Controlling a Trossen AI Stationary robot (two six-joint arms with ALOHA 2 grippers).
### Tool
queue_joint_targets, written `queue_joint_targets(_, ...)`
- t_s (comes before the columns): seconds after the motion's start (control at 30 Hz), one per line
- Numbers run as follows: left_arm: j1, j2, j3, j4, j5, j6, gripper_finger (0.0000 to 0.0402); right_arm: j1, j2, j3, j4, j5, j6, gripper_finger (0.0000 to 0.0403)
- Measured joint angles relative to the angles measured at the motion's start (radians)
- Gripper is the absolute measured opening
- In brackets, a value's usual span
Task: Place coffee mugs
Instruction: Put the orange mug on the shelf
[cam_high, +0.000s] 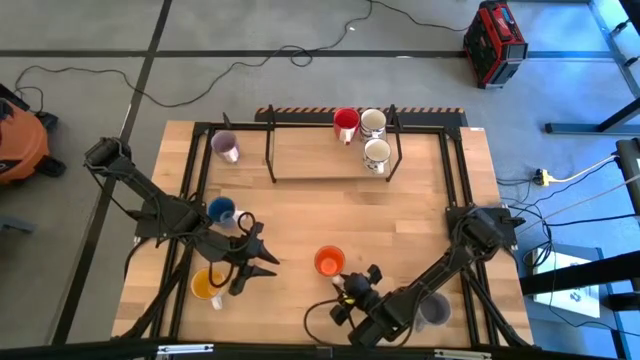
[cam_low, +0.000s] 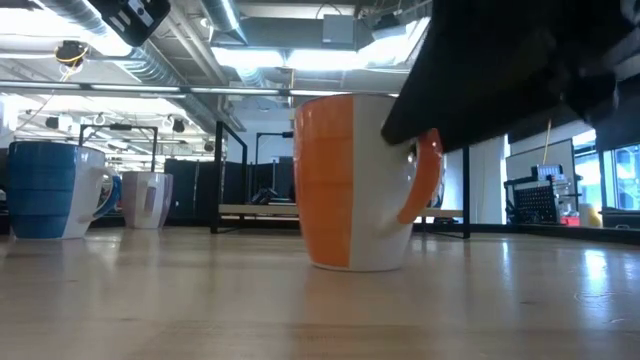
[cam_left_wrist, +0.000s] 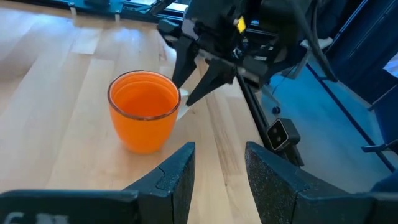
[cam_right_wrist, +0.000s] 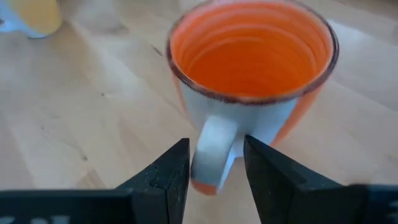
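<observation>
- The orange mug (cam_high: 329, 261) stands upright on the wooden surface (cam_high: 330, 205), a little in front of the middle and about mid-width.
- Its handle (cam_right_wrist: 211, 152) points toward the right gripper (cam_high: 348, 287), and from that wrist the handle sits right in the gap between the two fingers (cam_right_wrist: 163, 177). They're set narrow, one on each side of it. Can't tell if they're actually pinching it, looks like a sliver of space either side.
- The left gripper (cam_high: 262, 258) hangs over the surface on the left, aimed across at the orange mug, nothing in it. Its fingers (cam_left_wrist: 176, 177) are a small way apart.
- Just beside the left arm there's a blue mug (cam_high: 221, 210) and a yellow-orange mug (cam_high: 206, 286), both upright on the surface.
- A lilac mug (cam_high: 226, 147) sits near the back left corner.
- At the back there's a black-framed rack (cam_high: 270, 150) with a red mug (cam_high: 346, 123) and two white mugs (cam_high: 374, 138) grouped close together at its right end.
- One more mug (cam_high: 434, 311), greyish-lilac, is half hidden under the right arm near the front right.
</observation>
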Motion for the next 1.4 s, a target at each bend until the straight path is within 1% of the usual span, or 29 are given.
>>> queue_joint_targets(0.1,0.000,0.000,0.000,0.000,-0.005,0.001,0.0135,0.002,0.019,-0.001,0.017,0.009,0.008,0.0140)
queue_joint_targets(0.17,0.001,0.000,0.000,-0.001,-0.009,0.001,0.0135,0.002,0.024,0.000,0.016,0.015,0.025,0.0129)
queue_joint_targets(0.23,0.002,0.000,0.000,-0.002,-0.012,0.001,0.0135,0.003,0.025,0.000,0.012,0.015,0.027,0.0105)
queue_joint_targets(0.37,0.010,0.000,0.000,-0.002,-0.012,0.002,0.0135,0.002,0.025,0.000,0.005,0.026,0.026,0.0034)
queue_joint_targets(0.47,0.023,-0.017,0.000,-0.003,-0.005,0.008,0.0135,0.002,0.025,0.000,0.000,0.024,0.029,0.0032)
queue_joint_targets(0.57,0.037,-0.059,0.000,-0.005,0.004,0.010,0.0135,0.002,0.024,0.000,-0.005,0.024,0.050,0.0033)
queue_joint_targets(0.7,0.059,-0.146,0.000,-0.041,0.019,0.010,0.0135,-0.008,-0.001,0.000,-0.024,0.023,0.058,0.0033)
queue_joint_targets(0.8,0.074,-0.216,0.000,-0.090,0.022,0.011,0.0135,-0.038,-0.028,0.000,-0.046,0.036,0.056,0.0033)
queue_joint_targets(0.87,0.082,-0.258,0.000,-0.112,0.022,0.028,0.0135,-0.065,-0.043,0.000,-0.065,0.054,0.053,0.0033)
queue_joint_targets(1.1,0.104,-0.366,0.000,-0.160,0.023,0.137,0.0135,-0.180,-0.106,0.000,-0.104,0.068,0.006,0.0033)
queue_joint_targets(1.2,0.117,-0.401,0.000,-0.182,0.022,0.193,0.0135,-0.244,-0.133,0.000,-0.160,0.071,-0.003,0.0033)
queue_joint_targets(1.4,0.142,-0.458,0.000,-0.227,0.022,0.250,0.0135,-0.370,-0.177,0.000,-0.256,0.118,-0.004,0.0033)
